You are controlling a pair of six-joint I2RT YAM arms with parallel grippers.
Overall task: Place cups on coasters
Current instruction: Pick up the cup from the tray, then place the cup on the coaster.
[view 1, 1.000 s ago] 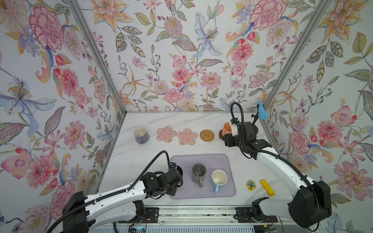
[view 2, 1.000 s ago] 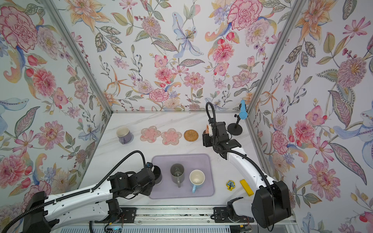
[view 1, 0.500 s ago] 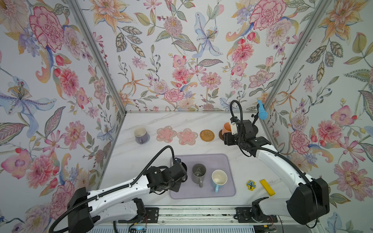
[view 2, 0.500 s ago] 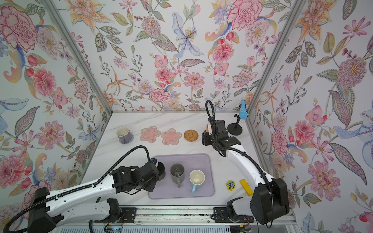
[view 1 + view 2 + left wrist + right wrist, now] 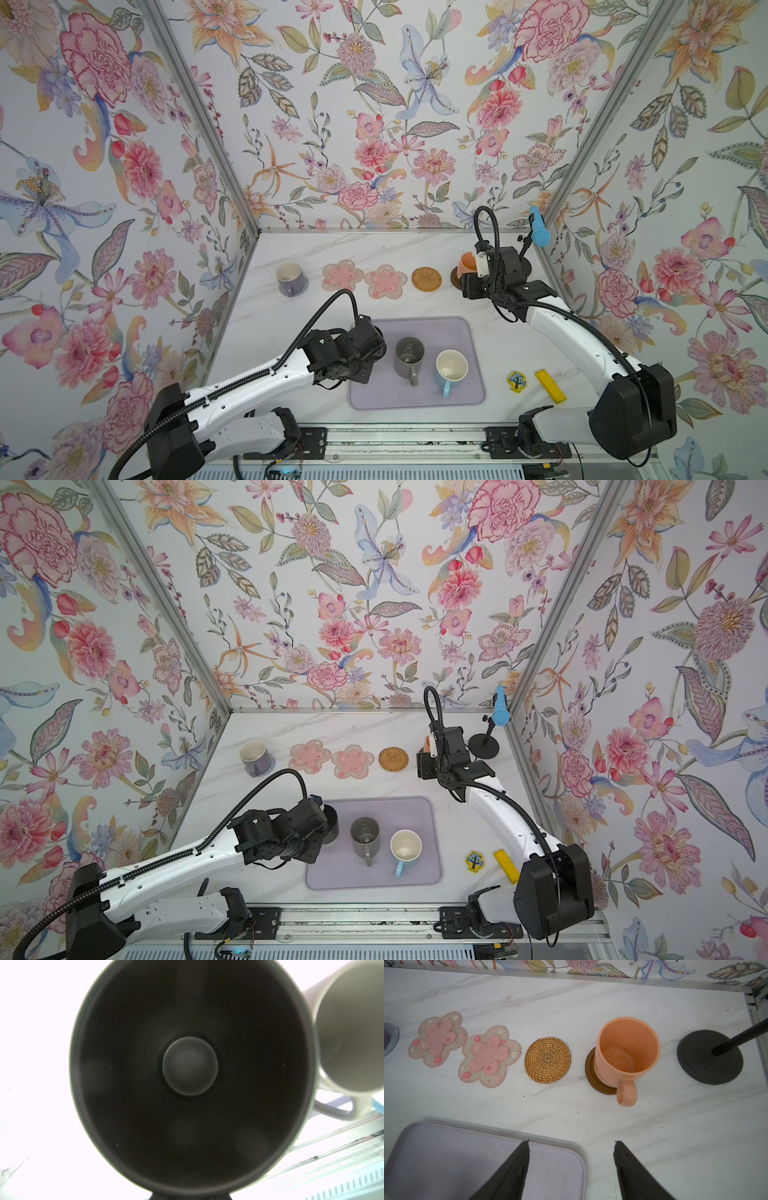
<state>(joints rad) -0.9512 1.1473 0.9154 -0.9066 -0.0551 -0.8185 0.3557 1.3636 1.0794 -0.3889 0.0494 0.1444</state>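
Pinching the black mug (image 5: pixel 376 337) at the mat's (image 5: pixel 415 399) left edge with the left gripper (image 5: pixel 365 348): narrowly closed, apparently on the mug's wall at the rim, though barely glimpsed in the left wrist view. Lifted or standing: cannot tell. Hanging wide and empty above the tabletop (image 5: pixel 675 1126) with the right gripper (image 5: pixel 572 1167), near the peach mug (image 5: pixel 627 1049), already set on the brown coaster (image 5: pixel 591 1076) but toward one side of it. Likewise placed: lavender mug (image 5: pixel 289 277) on the knitted coaster (image 5: pixel 391 1039). Waiting on the mat: grey mug (image 5: pixel 409 355) and blue mug (image 5: pixel 451 368), upright, close together.

Could swing or slip out of so thin a hold on the way to a free coaster. Could clip the grey mug, just beside, if carried crooked. Might land astride the flower coasters (image 5: pixel 343 275), touching edge to edge, and rock. Might shove the light rattan coaster (image 5: pixel 427 278) on a skewed set-down. Could catch the peach handle, turned toward the right gripper, and drag that mug off its disc.

Shown by the left wrist alone: the black mug's dark inside and the grey mug's rim close by, the tabletop washed white, no coaster. Shown most clearly by the right wrist: parted fingers (image 5: pixel 517 1169) and the brown disc peeking out under the mug. In a top view, peach mug (image 5: pixel 427 742) a mere sliver behind the right wrist. Given only from above: the whole row, both arms.
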